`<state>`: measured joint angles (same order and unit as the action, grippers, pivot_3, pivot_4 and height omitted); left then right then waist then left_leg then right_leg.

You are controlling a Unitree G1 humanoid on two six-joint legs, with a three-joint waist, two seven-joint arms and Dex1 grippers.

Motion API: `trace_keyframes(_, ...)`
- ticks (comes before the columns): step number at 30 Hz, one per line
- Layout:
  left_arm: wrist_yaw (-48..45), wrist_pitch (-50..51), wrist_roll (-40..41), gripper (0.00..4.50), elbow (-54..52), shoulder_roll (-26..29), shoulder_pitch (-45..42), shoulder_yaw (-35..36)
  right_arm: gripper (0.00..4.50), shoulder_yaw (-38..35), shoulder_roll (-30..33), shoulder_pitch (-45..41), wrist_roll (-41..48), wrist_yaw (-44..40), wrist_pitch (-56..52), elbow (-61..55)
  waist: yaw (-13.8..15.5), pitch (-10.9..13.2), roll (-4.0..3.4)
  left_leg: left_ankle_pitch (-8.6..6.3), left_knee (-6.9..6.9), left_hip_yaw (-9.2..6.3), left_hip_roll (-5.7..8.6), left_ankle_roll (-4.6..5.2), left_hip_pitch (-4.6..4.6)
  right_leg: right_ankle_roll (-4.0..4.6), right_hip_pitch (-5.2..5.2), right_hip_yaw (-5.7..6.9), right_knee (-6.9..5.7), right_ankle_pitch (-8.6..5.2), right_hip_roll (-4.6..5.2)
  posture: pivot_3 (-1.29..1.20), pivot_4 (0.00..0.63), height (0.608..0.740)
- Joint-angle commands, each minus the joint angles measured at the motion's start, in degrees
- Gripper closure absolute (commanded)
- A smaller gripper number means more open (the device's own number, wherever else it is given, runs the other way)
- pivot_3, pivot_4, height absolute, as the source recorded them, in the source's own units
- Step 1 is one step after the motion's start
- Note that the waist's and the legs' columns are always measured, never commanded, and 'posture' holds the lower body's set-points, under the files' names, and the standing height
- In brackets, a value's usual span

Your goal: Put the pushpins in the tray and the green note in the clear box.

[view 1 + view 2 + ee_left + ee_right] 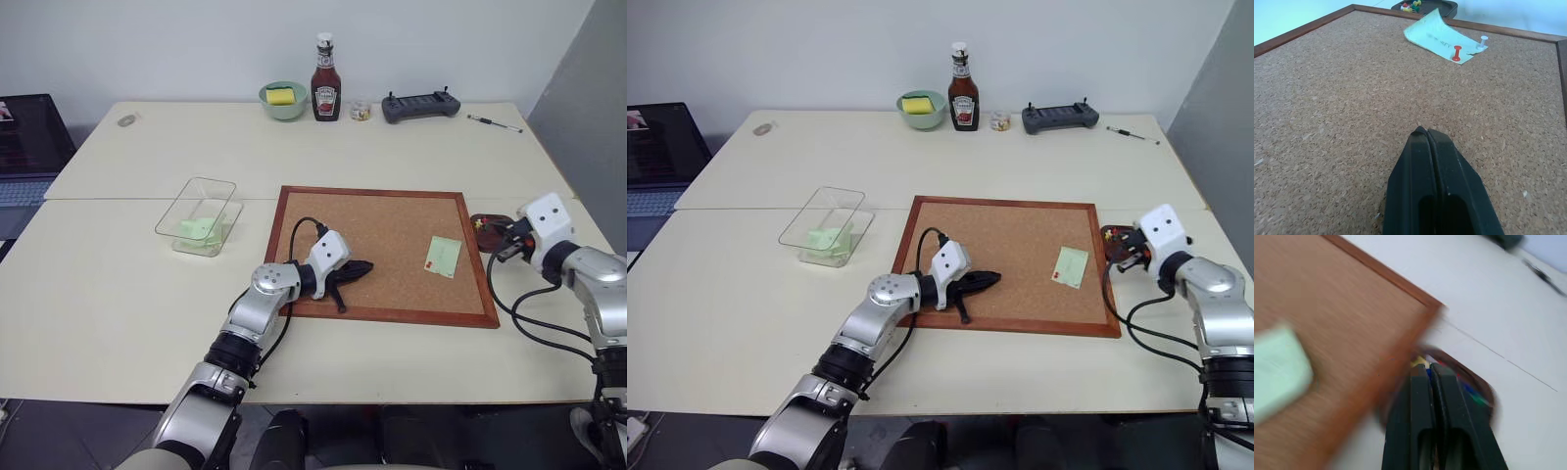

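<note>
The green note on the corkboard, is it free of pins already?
No, a red pin and a white pin stand in the green note.

Green notes: two, one (443, 256) on the corkboard and one (199, 228) in the clear box
Pushpins in the note on the board: two, one red (1456, 53) and one white (1483, 41)
Pushpins in the tray: several, heads yellow, red, green and blue; the exact number cannot be told
Trays: one (1447, 6), dark reddish-brown, just beside the board's right edge
Clear boxes: one (186, 202)
Corkboards: one (377, 230)
Robot hands: two, left hand (355, 270) and right hand (1431, 373)
Ketchup bottles: one (325, 80)
Green bowls: one (284, 107), with one yellow sponge (280, 96) inside
Black controllers: one (420, 105)
Pens: one (494, 122)
Small jars: one (361, 111)
</note>
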<state>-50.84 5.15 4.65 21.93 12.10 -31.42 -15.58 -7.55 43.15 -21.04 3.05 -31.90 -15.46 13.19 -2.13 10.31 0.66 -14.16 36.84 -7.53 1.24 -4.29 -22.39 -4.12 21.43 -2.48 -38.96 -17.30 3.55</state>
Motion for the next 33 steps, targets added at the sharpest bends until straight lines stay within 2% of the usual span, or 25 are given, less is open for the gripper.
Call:
trace_keyframes(1, -1.0, 0.4, -0.9, 4.5, 0.7, -0.2, 1.6, -1.7, 4.49, 0.8, 0.9, -1.3, -3.1, 2.1, 3.2, 1.0, 0.0, 0.0, -0.08, 0.0, 0.0, 0.0, 0.0, 0.0, 0.0, 0.0, 0.0, 0.0, 0.0, 0.0, 0.0, 0.0, 0.15, 0.74)
trace_keyframes(8, -0.9, 0.5, -1.1, 4.5, 0.2, -0.1, 2.0, -1.7, 4.49, 2.2, -0.6, -3.3, -4.6, 2.5, 4.1, 3.7, 0.0, 0.0, -0.08, 0.0, 0.0, -0.01, 0.01, 0.0, -0.01, 0.0, -0.02, 0.01, 0.01, 0.0, 0.0, 0.0, 0.15, 0.74)
trace_keyframes(17, -0.8, 1.0, -1.1, 4.5, -0.7, 0.1, 2.5, -1.6, 2.79, 2.7, -1.1, -4.2, -5.1, 2.8, 4.3, 5.7, 0.0, -0.1, -0.09, 0.0, 0.0, 0.0, 0.01, 0.0, -0.01, 0.0, -0.02, 0.0, 0.02, 0.0, 0.0, 0.0, 0.15, 0.74)
trace_keyframes(26, -1.0, 0.9, -1.2, 4.5, -0.6, 0.2, 2.7, -1.7, 1.06, 0.6, -1.3, -3.2, -3.4, 3.3, 2.5, 3.0, 0.0, -0.1, -0.09, 0.0, -0.01, -0.01, 0.0, 0.0, -0.01, 0.0, -0.02, 0.0, 0.02, 0.0, 0.0, 0.0, 0.15, 0.74)
trace_keyframes(31, -1.1, 0.7, -1.3, 4.5, -0.3, 0.0, 2.4, -1.8, 0.04, -3.4, -2.2, -1.8, 2.1, 1.3, -1.0, -2.3, 0.0, -0.1, -0.09, 0.0, -0.01, -0.01, 0.01, 0.0, -0.01, 0.0, -0.02, 0.0, 0.02, 0.0, 0.0, 0.0, 0.15, 0.74)
trace_keyframes(33, -1.1, 0.7, -1.3, 4.5, -0.3, 0.1, 2.4, -1.8, 0.02, -4.7, -2.4, -0.7, 5.0, -0.7, -2.7, -5.2, 0.0, -0.1, -0.09, 0.0, -0.01, -0.01, 0.0, 0.0, -0.01, 0.0, -0.02, 0.0, 0.02, 0.0, 0.0, 0.0, 0.15, 0.74)
